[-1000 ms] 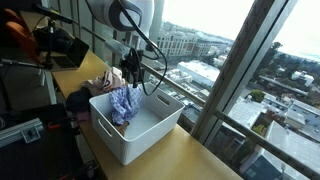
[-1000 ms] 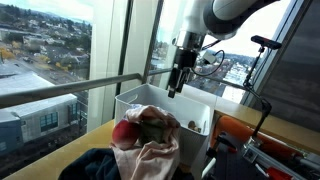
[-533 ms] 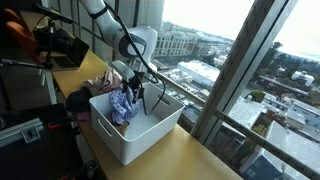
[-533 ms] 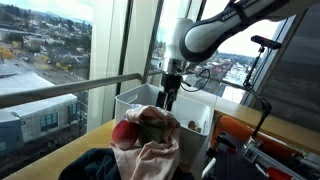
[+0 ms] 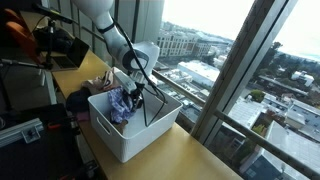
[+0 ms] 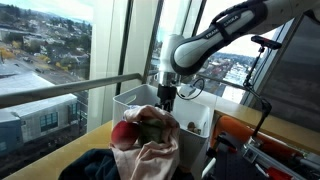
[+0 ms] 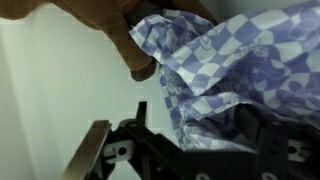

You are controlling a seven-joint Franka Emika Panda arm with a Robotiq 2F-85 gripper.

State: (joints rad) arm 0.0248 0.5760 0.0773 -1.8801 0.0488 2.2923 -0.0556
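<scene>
nearest in an exterior view, a dark garment [image 6: 95, 165] lies on the wooden table [image 6: 70, 145]. a pink and red heap of clothes [image 6: 145, 135] is piled just behind it, against the near wall of the white bin [image 6: 195, 112]. the claw [image 6: 166, 103] hangs straight down into the bin from the arm above. beyond it are the window rail [image 6: 60, 92] and the city far off.

in the wrist view the claw [image 7: 185, 128] is open. its two fingers [image 7: 98, 150] stand wide on either side of a blue and white checked cloth [image 7: 230, 70], not pinching it yet. the cloth lies crumpled on the bin floor [image 7: 50, 100], touching a brown plush toy on its far side. in an exterior view it sits at the left end of the bin [image 5: 150, 138], as the checked cloth [image 5: 122, 106] under the claw [image 5: 133, 96].

it looks light, soft and limp, so it should sag and trail when lifted. i judge a raised fold near the middle the best hold, clear of the brown plush toy.
</scene>
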